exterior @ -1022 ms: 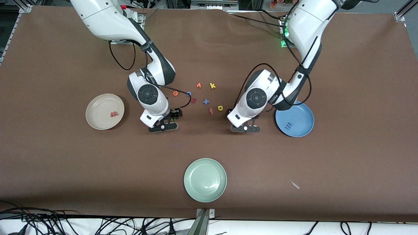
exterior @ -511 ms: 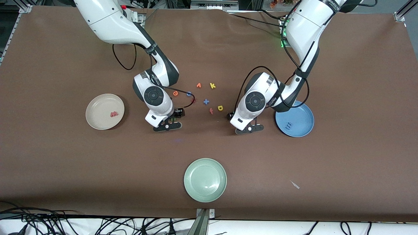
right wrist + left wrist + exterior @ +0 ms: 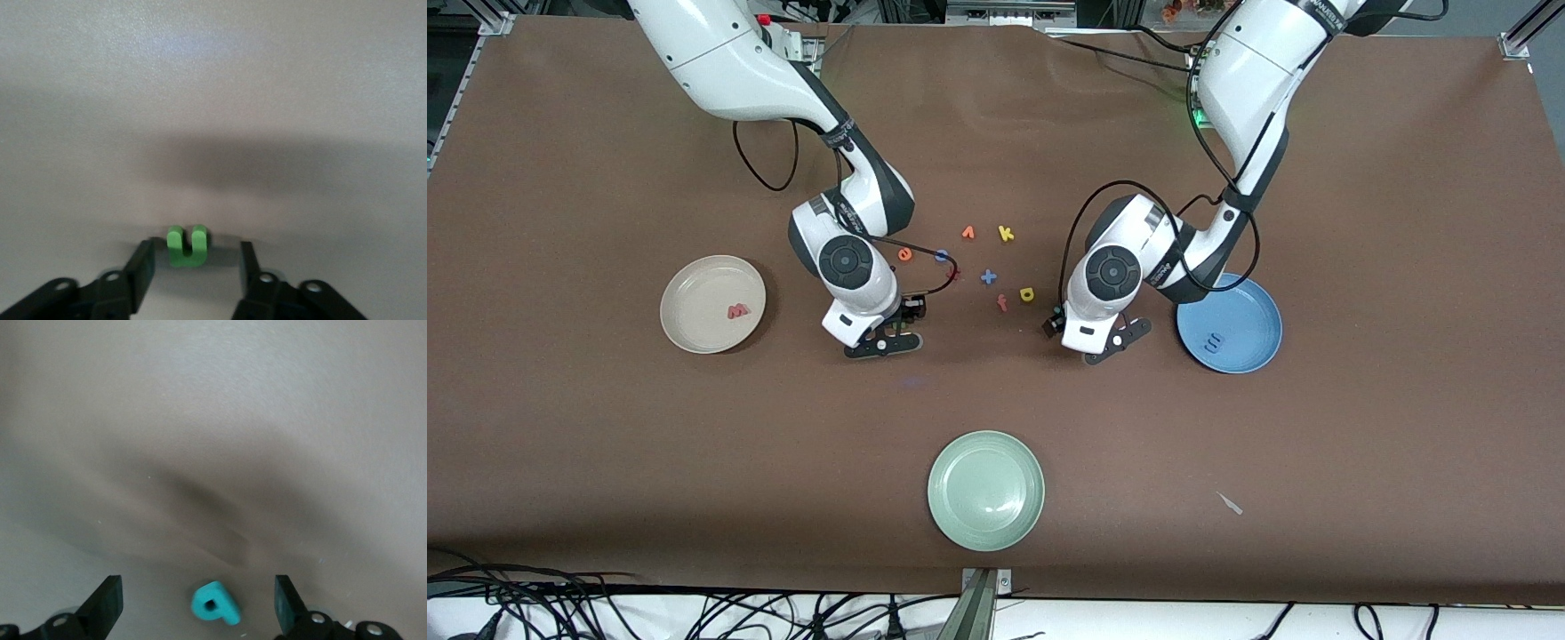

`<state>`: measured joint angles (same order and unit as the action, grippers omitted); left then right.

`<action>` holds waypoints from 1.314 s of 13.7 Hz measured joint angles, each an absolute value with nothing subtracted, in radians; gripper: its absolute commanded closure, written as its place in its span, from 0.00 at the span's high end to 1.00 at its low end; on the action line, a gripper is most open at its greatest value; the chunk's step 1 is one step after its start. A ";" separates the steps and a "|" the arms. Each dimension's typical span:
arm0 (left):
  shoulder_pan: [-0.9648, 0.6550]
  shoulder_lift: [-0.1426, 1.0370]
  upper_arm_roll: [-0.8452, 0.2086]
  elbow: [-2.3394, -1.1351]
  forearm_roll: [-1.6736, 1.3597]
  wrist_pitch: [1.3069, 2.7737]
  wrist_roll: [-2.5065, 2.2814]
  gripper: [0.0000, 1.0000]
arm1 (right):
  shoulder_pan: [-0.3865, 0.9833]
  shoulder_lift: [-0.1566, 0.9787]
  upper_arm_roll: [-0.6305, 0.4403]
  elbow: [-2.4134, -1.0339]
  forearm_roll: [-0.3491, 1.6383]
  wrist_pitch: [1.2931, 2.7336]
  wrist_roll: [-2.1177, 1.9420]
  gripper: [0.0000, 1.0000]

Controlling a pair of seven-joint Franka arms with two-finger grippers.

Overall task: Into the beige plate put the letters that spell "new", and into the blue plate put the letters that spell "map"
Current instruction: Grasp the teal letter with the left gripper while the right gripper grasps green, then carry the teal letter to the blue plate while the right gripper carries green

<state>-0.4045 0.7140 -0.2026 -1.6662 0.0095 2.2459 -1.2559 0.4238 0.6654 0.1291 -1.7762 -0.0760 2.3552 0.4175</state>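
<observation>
Looking down on the brown table, we see both arms reaching into the middle, each gripper low over a tiny foam letter. Our right gripper sits down at the cloth with the green n between its fingers; the jaws stand partly apart, a gap showing on either side of the letter, so we see no grip on it. In the front view that gripper is nearer the camera than the loose letters. Our left gripper hangs with its fingers spread wide, the teal a lying on the table between them and touching neither; in the front view the left gripper is between the loose letters and the blue plate. We find the blue m lying in that blue plate, and the salmon-pink w lying in the beige plate toward the right arm's end. Still on the cloth between the arms are the orange e, the yellow p, an orange v, a yellow k, a blue o, a blue x and a red f. A pale green plate sits nearest the camera, holding nothing.
</observation>
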 measured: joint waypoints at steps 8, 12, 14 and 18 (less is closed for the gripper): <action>-0.429 0.752 -0.210 -1.666 -0.022 2.295 -1.396 0.77 | 0.424 0.671 0.129 -1.776 -0.076 2.365 0.418 0.26; -0.437 0.751 -0.214 -1.665 -0.023 2.300 -1.398 0.60 | 0.425 0.670 0.129 -1.776 -0.076 2.365 0.418 0.16; -0.437 0.751 -0.214 -1.665 -0.023 2.301 -1.400 0.53 | 0.425 0.670 0.129 -1.775 -0.076 2.365 0.418 0.15; -0.437 0.751 -0.213 -1.666 -0.037 2.309 -1.402 0.22 | 0.424 0.666 0.125 -1.760 -0.076 2.345 0.416 0.13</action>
